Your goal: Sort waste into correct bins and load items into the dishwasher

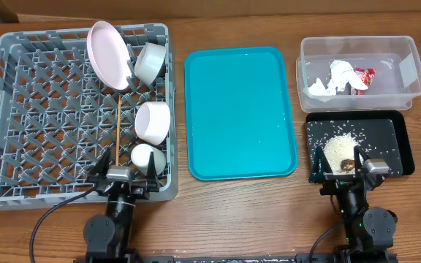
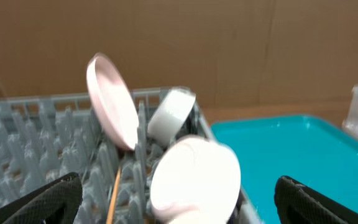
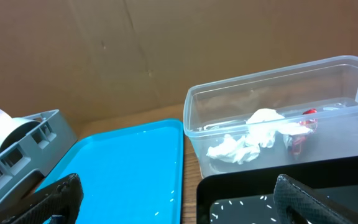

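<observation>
The grey dish rack (image 1: 20,109) at the left holds a round plate (image 1: 108,55) on edge, two white bowls (image 1: 150,62) (image 1: 153,120), a small white cup (image 1: 145,155) and chopsticks (image 1: 115,135). The clear tub (image 1: 408,69) at the right holds crumpled white paper (image 1: 331,79) and a red-and-white wrapper (image 1: 362,79). The black tray (image 1: 393,135) holds rice grains (image 1: 340,146) and a brown lump (image 1: 347,164). My left gripper (image 1: 127,175) is open and empty at the rack's near edge by the cup (image 2: 194,177). My right gripper (image 1: 346,172) is open and empty at the black tray's near edge.
A teal serving tray (image 1: 240,109) lies between the rack and the bins, with a few stray rice grains on it. A brown cardboard wall stands behind the table in both wrist views.
</observation>
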`<control>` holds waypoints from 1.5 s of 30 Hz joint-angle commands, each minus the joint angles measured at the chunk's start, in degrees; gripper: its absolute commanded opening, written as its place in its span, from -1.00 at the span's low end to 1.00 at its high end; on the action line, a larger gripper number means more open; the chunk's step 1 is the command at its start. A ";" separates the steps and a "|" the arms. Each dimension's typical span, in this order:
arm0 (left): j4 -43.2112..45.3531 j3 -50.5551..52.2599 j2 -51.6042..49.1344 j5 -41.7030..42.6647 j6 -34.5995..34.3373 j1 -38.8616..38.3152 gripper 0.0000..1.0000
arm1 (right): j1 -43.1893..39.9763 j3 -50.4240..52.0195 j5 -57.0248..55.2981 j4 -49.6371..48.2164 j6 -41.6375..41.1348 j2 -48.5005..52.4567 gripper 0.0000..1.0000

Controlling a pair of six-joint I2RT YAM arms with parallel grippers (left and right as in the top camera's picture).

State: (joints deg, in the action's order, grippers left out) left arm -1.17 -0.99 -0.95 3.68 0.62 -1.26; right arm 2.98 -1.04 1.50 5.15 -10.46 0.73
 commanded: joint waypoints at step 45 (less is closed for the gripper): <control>-3.10 0.72 0.68 -0.92 0.70 0.52 1.00 | -0.33 0.57 0.11 -0.35 0.24 -0.57 1.00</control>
State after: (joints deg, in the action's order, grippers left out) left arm -4.29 -0.58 -0.86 3.22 0.84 -1.08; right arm 2.98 -1.04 1.50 5.19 -10.44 0.73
